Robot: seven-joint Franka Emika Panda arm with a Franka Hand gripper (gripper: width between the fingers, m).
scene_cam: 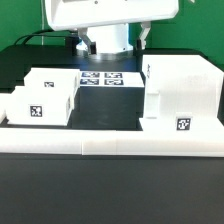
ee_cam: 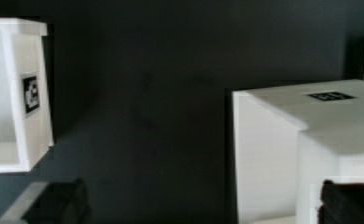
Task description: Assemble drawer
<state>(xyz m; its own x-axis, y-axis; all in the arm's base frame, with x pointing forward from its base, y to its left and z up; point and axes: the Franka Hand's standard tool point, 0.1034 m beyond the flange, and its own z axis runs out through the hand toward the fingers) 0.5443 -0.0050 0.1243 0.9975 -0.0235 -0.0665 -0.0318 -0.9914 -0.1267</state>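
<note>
The tall white drawer casing (scene_cam: 180, 92) stands at the exterior view's right, with a tag low on its front. Two smaller white trays (scene_cam: 45, 97) sit close together at the exterior view's left, with a tag on the front one. The arm (scene_cam: 105, 38) hangs at the back, above the marker board, and its fingers show there. In the wrist view my gripper (ee_cam: 200, 205) is open, with dark fingertips (ee_cam: 54, 205) wide apart and nothing held. A white tagged part (ee_cam: 312, 140) lies to the left of the gripper and another (ee_cam: 19, 90) is to the right. I cannot tell which is which.
The marker board (scene_cam: 100, 77) lies flat at the back centre of the black table. A long low white border rail (scene_cam: 110, 146) runs along the front. Dark table surface (ee_cam: 143, 110) separates the two white parts in the wrist view.
</note>
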